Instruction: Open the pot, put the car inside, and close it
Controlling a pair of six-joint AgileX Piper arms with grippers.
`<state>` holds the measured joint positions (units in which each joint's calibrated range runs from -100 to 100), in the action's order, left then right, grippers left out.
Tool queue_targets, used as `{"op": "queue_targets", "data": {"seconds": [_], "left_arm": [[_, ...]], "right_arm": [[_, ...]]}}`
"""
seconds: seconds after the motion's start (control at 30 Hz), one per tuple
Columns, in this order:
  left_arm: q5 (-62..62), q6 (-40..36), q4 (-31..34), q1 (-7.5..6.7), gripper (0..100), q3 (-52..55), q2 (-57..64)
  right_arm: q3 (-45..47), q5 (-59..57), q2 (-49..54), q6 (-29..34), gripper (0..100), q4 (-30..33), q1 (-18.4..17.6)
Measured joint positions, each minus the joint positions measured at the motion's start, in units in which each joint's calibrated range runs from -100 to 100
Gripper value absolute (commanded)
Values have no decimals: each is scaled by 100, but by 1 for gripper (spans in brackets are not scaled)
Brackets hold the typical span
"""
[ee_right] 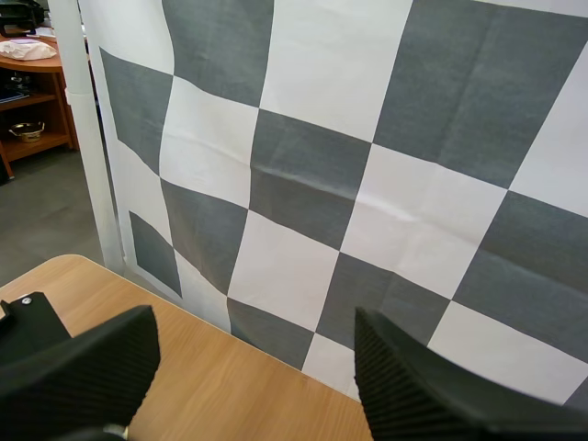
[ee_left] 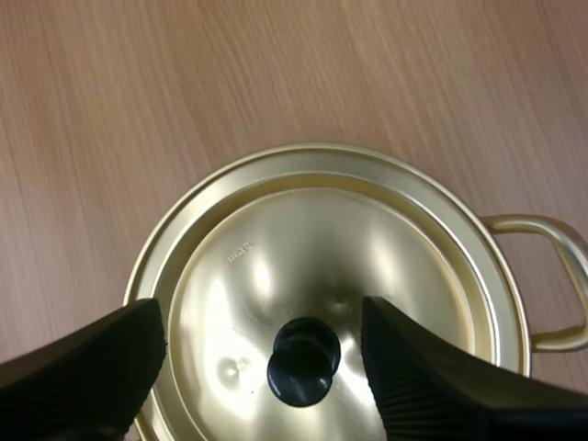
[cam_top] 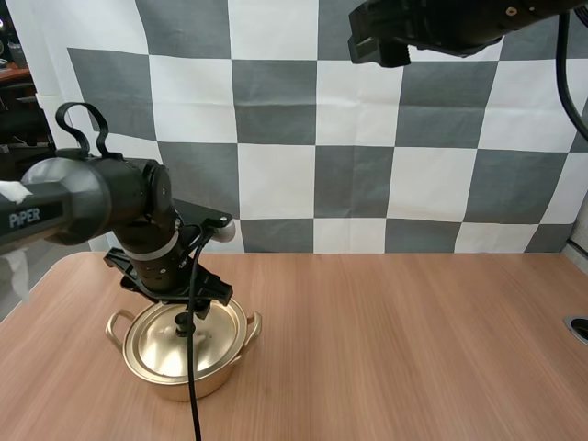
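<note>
The pot (cam_top: 213,378) is gold-coloured and stands on the wooden table (cam_top: 413,349), in the near left part of the high view, directly under the left arm. Its lid (cam_top: 156,347) is on and sits level inside the rim. A black knob (ee_left: 303,360) rises from the middle of the lid. The pot has two loop handles (cam_top: 117,323), one on each side.

The left gripper (ee_left: 262,317) points down over the lid. Its fingers (ee_left: 101,367) stand wide apart with the ribbed inner faces turned to each other, one on each side of the knob. There is a clear gap between each finger and the knob, so nothing is pinched. I cannot tell if the fingertips touch the surface of the lid.

The right gripper (cam_top: 377,41) is high above the table, well apart from the pot, at the far side. In the right wrist view its two fingers are also spread apart and there is nothing between them. Below them is the far edge of the table.
</note>
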<state>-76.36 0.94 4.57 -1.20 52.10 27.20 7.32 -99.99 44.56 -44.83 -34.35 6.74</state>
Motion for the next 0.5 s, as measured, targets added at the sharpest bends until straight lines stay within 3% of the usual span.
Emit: {"op": "queue_targets", "data": {"seconds": [0.17, 0.5], "left_arm": [[31, -33, 37, 0, 100, -449, 11], [-1085, -33, 50, 0, 100, -2051, 11]], "right_arm": [[0, 0, 0, 0, 100, 0, 0], [0, 0, 0, 0, 100, 336, 0]]}}
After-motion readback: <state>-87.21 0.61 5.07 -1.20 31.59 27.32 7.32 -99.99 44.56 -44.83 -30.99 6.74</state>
